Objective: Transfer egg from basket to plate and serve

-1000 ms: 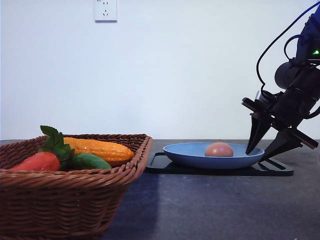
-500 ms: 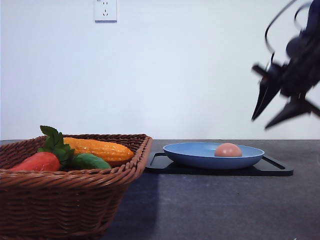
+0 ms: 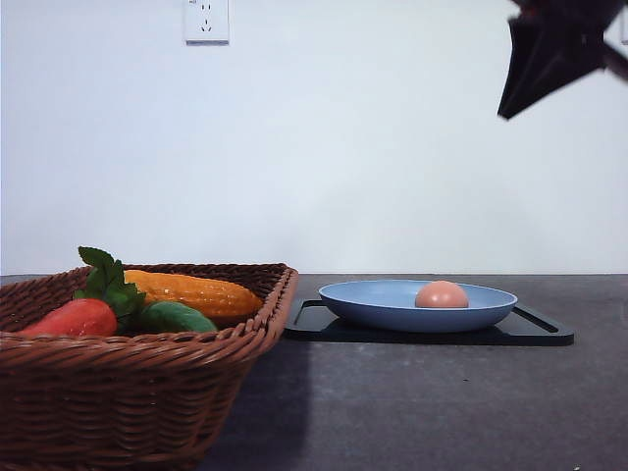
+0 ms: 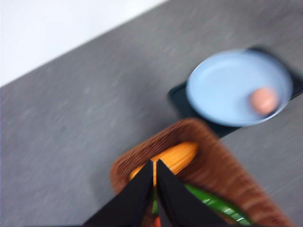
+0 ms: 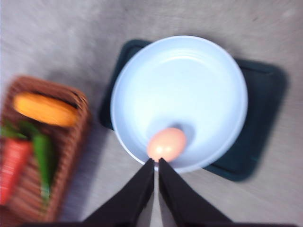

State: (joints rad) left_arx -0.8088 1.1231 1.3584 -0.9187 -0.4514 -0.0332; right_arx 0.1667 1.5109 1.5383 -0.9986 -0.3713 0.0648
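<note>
The egg (image 3: 442,294) is sitting in the blue plate (image 3: 373,299), toward its right side in the front view, touching the plate's floor w/ nothing on top of it. The plate is resting on a flat black tray (image 3: 535,329), which is lying on the dark grey table (image 3: 422,402) just right of the basket (image 3: 128,392). Basket and tray are near each other; can't tell if they're touching.

Inside the basket: a corn cob (image 3: 196,292) is lying along the back, a green cucumber (image 3: 177,317) in front of it, a red vegetable (image 3: 78,317) w/ green leaves (image 3: 106,280) at the left. A white wall socket (image 3: 206,20) is sitting high on the wall behind.

The right gripper (image 3: 530,74) is hanging high at the top right corner of the front view, well above the plate, touching nothing. In the right wrist view its fingers (image 5: 139,189) are sitting close together w/ only a thin slit between them, nothing held; the egg (image 5: 166,144) is showing just past the tips, near the plate's rim (image 5: 227,156).

The left gripper (image 4: 155,165) is hovering over the basket (image 4: 236,179), fingers (image 4: 137,189) nearly closed too, nothing between them, w/ the corn cob (image 4: 177,158) beyond the tips. That view is blurry. Nothing is blocking the plate from above.
</note>
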